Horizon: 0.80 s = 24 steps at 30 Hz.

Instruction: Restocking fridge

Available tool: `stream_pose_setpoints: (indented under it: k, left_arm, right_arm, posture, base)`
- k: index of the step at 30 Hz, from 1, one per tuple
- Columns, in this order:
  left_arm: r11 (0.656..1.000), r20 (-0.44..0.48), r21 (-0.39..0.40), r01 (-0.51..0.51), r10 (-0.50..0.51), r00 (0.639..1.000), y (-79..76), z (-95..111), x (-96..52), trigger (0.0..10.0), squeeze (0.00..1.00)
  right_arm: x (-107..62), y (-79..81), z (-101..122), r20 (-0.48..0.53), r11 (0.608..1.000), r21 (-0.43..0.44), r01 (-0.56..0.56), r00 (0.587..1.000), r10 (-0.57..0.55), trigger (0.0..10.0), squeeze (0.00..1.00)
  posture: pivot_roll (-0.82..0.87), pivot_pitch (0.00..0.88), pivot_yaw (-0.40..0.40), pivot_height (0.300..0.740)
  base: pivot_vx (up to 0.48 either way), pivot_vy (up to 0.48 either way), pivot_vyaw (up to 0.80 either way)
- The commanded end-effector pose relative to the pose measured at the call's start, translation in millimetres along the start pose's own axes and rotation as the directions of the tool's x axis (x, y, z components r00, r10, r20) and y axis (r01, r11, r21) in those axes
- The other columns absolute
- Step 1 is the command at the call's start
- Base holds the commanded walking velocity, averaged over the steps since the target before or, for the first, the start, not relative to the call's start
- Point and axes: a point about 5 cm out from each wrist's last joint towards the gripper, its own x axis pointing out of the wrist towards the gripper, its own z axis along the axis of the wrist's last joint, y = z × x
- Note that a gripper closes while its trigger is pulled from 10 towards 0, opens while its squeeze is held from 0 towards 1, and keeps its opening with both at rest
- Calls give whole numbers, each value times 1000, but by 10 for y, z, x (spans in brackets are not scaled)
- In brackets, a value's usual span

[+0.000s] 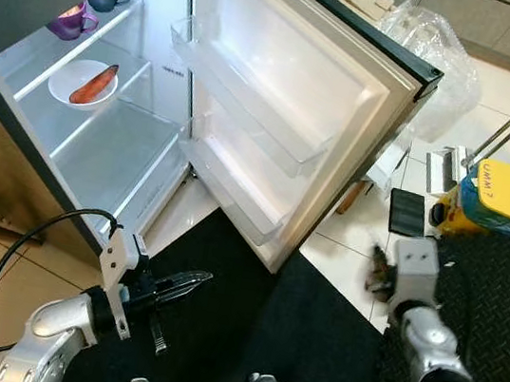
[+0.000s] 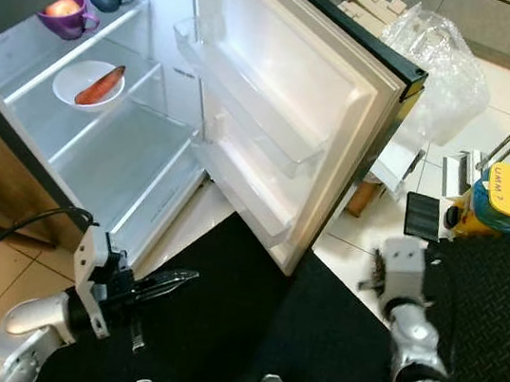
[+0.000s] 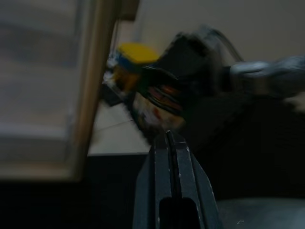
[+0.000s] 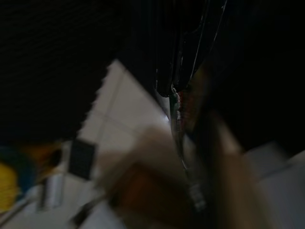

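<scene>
Beside the open white fridge (image 1: 278, 98), right pincer (image 1: 379, 272) grips a blurred colourful packet (image 3: 159, 102); left pincer (image 1: 191, 281) closed, empty.

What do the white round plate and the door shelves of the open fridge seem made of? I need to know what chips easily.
White round plate: likely glazed ceramic, opaque with soft sheen, though melamine is possible. Door shelves: clear rigid plastic, since the white door liner shows through them.
</scene>
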Motion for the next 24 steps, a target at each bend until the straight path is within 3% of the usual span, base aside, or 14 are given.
stream_pose_setpoints:
  k: [1, 3, 5, 7, 9, 15, 19, 20, 21, 22, 24]
  left_arm:
    - [994, -129, 3, -111, 111, 985, 42, -253, -10, 10000, 0]
    - [989, -154, 42, -142, 147, 977, 72, -306, -14, 10000, 0]
    - [987, -158, 26, -161, 163, 974, 79, -343, -15, 10000, 0]
    - [987, -137, 14, -157, 158, 978, 54, -356, 22, 10000, 0]
    - [988, -136, 14, -154, 154, 979, 48, -356, 31, 10000, 0]
    - [993, -36, -5, -116, 116, 993, 21, -229, 127, 10000, 0]
    - [999, 30, 4, -48, 48, 998, -34, -103, 151, 10000, 0]
    - [999, 30, 4, -48, 48, 998, -34, -103, 151, 10000, 0]
    - [999, 22, 12, -43, 43, 999, -37, -108, 146, 10000, 0]
    - [999, 8, 32, -42, 42, 999, -39, -114, 117, 10000, 0]
    - [998, 5, 38, -47, 47, 999, -37, -113, 107, 10000, 0]
  right_arm:
    - [-86, 69, -175, -23, 999, -21, -25, 999, 25, 10000, 0]
    - [-119, 119, -244, -36, 999, -22, -39, 999, 38, 10000, 0]
    - [-147, 172, -297, -42, 998, -6, -59, 997, 59, 10000, 0]
    - [-180, 309, -324, -10, 987, 63, -149, 989, 150, 10000, 0]
    - [-181, 329, -313, 4, 983, 75, -169, 986, 169, 10000, 0]
    - [-60, 498, 31, 159, 931, 139, -338, 935, 316, 10000, 0]
    - [65, 748, 494, 289, 814, 136, -565, 808, 513, 10000, 0]
    - [65, 748, 494, 289, 814, 136, -565, 808, 513, 10000, 0]
    - [79, 794, 576, 307, 792, 123, -598, 782, 543, 10000, 0]
    - [114, 864, 782, 342, 751, 80, -655, 726, 597, 10000, 0]
    - [127, 873, 856, 352, 741, 66, -668, 711, 609, 10000, 0]
  posture:
    - [-149, 236, -5, 740]
    - [-149, 236, -5, 740]
    - [-152, 227, 3, 740]
    - [-154, 221, 7, 740]
    - [-154, 221, 7, 740]
    - [-147, 218, -6, 740]
    - [-122, 242, -41, 740]
    - [-122, 242, -41, 740]
    - [-119, 245, -45, 740]
    - [-105, 258, -61, 740]
    - [-105, 258, -61, 740]
  base:
    - [0, 0, 0]
    - [0, 0, 0]
    - [0, 0, 0]
    - [0, 0, 0]
    - [0, 0, 0]
    - [0, 0, 0]
    - [0, 0, 0]
    - [0, 0, 0]
    - [0, 0, 0]
    - [0, 0, 0]
    - [0, 0, 0]
